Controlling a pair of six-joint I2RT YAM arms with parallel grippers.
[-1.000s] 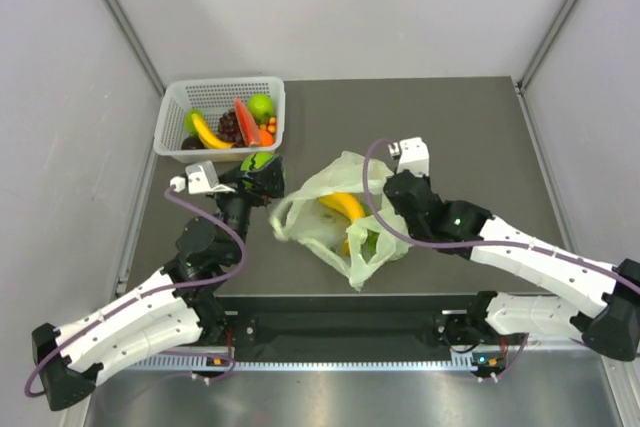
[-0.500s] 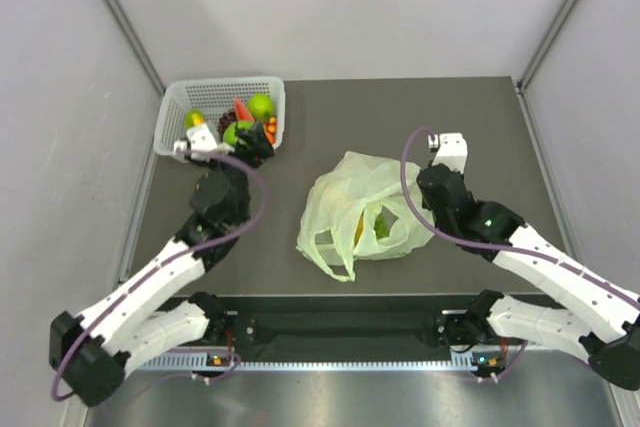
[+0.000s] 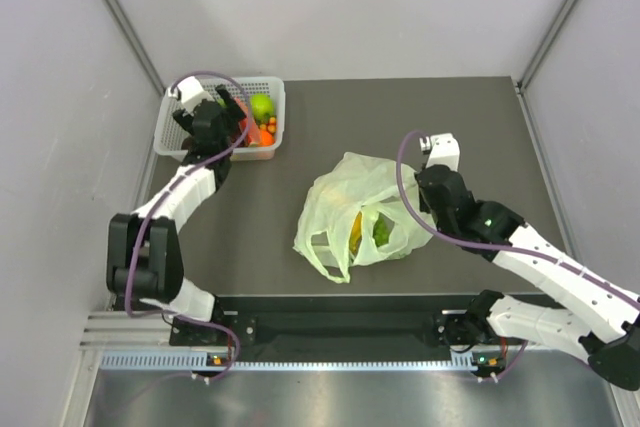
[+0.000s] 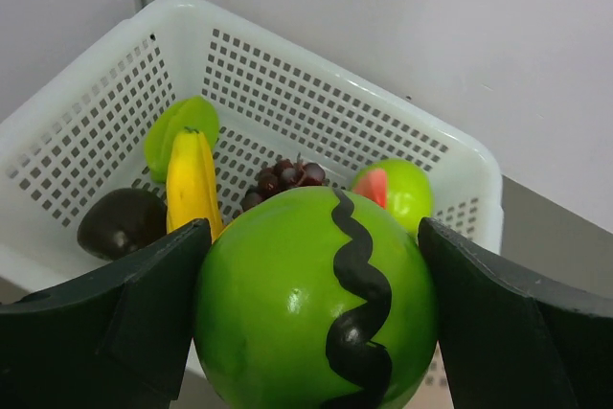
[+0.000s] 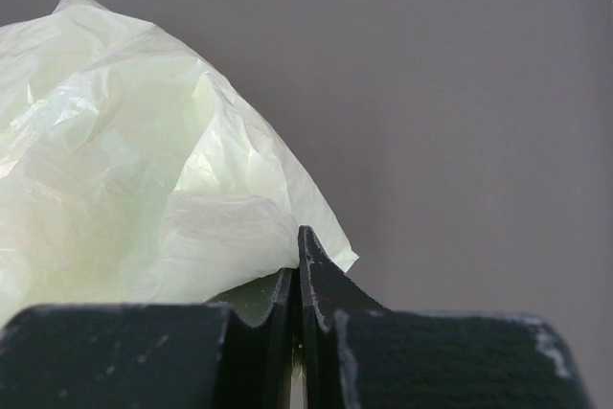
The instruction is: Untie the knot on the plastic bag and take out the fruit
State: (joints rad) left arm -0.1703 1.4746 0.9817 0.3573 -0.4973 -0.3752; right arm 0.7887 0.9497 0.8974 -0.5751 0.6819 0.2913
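Note:
The pale green plastic bag (image 3: 350,187) lies crumpled mid-table, its mouth gaping toward the near edge. No knot shows on it. Through the film I see fruit: a yellow banana (image 3: 356,230) and a green piece (image 3: 381,233). My right gripper (image 3: 415,215) is at the bag's right side, shut (image 5: 295,265) on a fold of the plastic bag (image 5: 144,170). My left gripper (image 3: 228,112) hangs over the white basket (image 3: 168,112). In the left wrist view its gripper (image 4: 316,313) is closed on a green ball with a black wavy stripe (image 4: 287,313).
The basket (image 4: 287,45) at the back left holds a banana (image 4: 192,189), dark grapes (image 4: 283,177), a light green apple (image 4: 410,193), a dark round piece (image 4: 120,222) and a green slice (image 4: 177,126). Grey walls rise close on both sides.
My left arm has carried the green striped ball from the basket's front edge back and down over the basket. The right gripper pulled the bag a little to the right, then held still.

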